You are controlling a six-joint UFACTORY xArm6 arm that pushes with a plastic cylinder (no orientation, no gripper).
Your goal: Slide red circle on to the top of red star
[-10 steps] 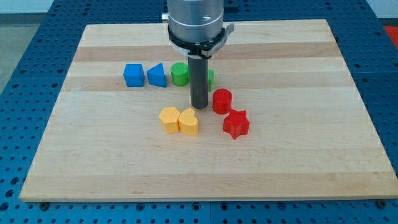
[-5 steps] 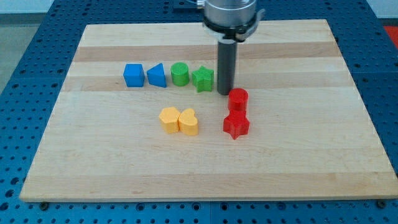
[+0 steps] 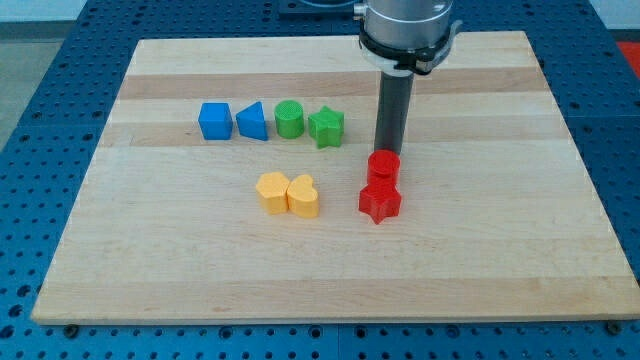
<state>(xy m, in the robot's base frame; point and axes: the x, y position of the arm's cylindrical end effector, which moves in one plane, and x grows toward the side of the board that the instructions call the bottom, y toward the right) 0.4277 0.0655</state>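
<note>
The red circle (image 3: 382, 165) sits just above the red star (image 3: 380, 201) in the view, touching its upper edge. My tip (image 3: 388, 152) is directly above the red circle, at or against its upper edge. The rod rises from there toward the view's top.
A row of blocks lies to the left: a blue cube (image 3: 214, 121), a blue triangle (image 3: 252, 121), a green circle (image 3: 289, 119) and a green star (image 3: 326, 127). A yellow hexagon (image 3: 271, 191) and a yellow heart (image 3: 303, 195) sit left of the red star.
My tip moved from the left of the red circle round to its upper side. The red circle slid right and down until it touched the red star.
</note>
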